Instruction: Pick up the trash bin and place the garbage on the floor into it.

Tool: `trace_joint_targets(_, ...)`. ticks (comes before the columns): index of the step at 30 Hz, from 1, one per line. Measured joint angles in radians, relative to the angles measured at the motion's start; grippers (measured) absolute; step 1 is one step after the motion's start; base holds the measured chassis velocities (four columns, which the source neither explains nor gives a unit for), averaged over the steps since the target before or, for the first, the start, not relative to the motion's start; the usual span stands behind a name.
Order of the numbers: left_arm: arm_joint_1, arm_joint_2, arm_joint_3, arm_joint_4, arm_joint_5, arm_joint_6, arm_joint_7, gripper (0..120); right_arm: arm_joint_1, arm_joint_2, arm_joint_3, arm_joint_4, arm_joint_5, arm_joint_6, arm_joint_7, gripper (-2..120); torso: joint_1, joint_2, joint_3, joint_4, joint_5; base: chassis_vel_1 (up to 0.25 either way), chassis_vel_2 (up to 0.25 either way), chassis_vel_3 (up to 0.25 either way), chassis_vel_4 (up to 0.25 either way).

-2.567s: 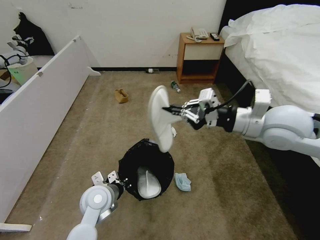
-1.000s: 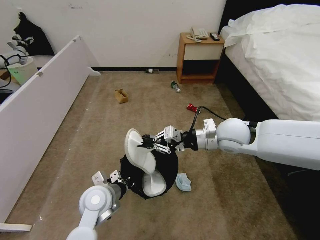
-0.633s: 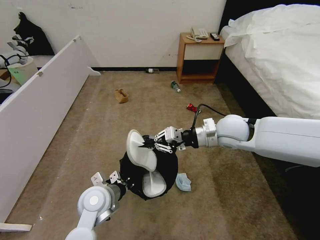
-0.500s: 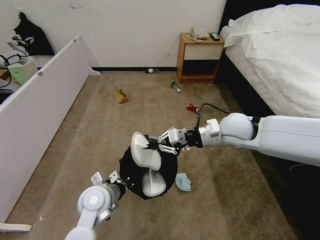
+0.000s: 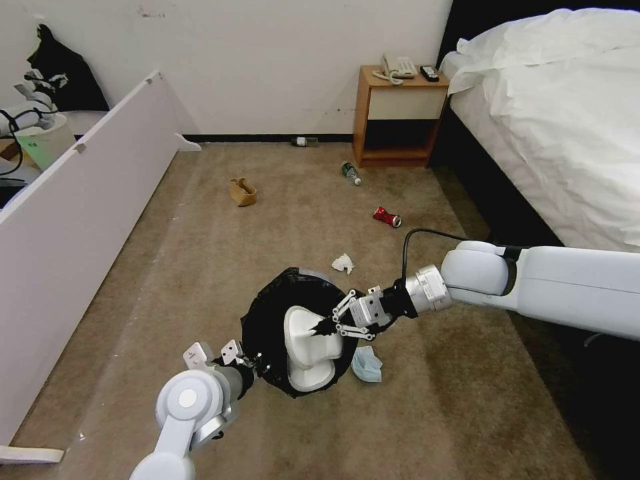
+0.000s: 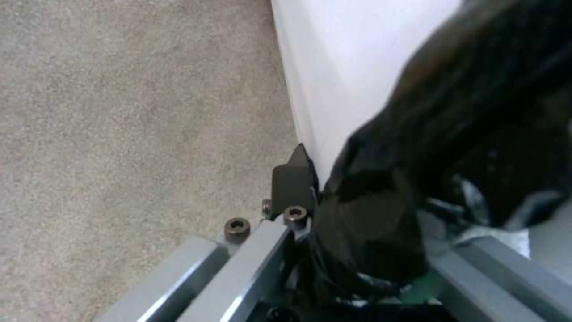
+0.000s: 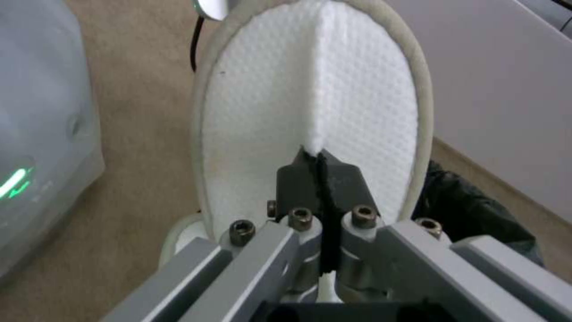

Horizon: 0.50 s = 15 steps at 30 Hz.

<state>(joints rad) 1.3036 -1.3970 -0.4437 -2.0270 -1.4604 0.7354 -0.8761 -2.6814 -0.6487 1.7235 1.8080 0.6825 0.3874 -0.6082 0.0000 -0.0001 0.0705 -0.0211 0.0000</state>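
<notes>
The trash bin [image 5: 270, 320], white with a black bag [image 6: 417, 179] over its rim, is tilted just above the floor [image 5: 200, 267]. My left gripper [image 5: 245, 363] is shut on its near rim; one fingertip [image 6: 292, 179] presses the white outer wall [image 6: 357, 67]. My right gripper [image 5: 328, 327] [image 7: 321, 172] is shut on a white slipper [image 5: 301, 333] [image 7: 310, 103], held upright above the bin's mouth. A second slipper [image 5: 310, 379] lies in the bin beneath it. On the carpet lie a blue face mask [image 5: 365, 365], white tissue [image 5: 343, 263], red can [image 5: 387, 216], two bottles [image 5: 351, 173] [image 5: 305, 141] and a brown paper bag [image 5: 243, 192].
A long white board [image 5: 80, 200] stands along the left. A wooden nightstand [image 5: 400, 113] is by the far wall and a bed [image 5: 553, 113] fills the right side. A cream bucket [image 5: 43, 140] sits beyond the board. Open carpet stretches between the bin and the wall.
My right gripper has carried the slipper down and toward me, from above the bin's far rim to just over its mouth. The tissue and the red can behind it are now uncovered. The left arm moved slightly.
</notes>
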Motion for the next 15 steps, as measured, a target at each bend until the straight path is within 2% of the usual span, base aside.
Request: trace_joint_targets(15,0.007,0.004,0.005,-0.01,-0.009,0.0,-0.002,0,-0.039,-0.039,0.033,-0.034,-0.01,0.004,0.017,0,0.0,0.0,0.0,0.0,-0.0001,0.0,0.0,0.0,0.0)
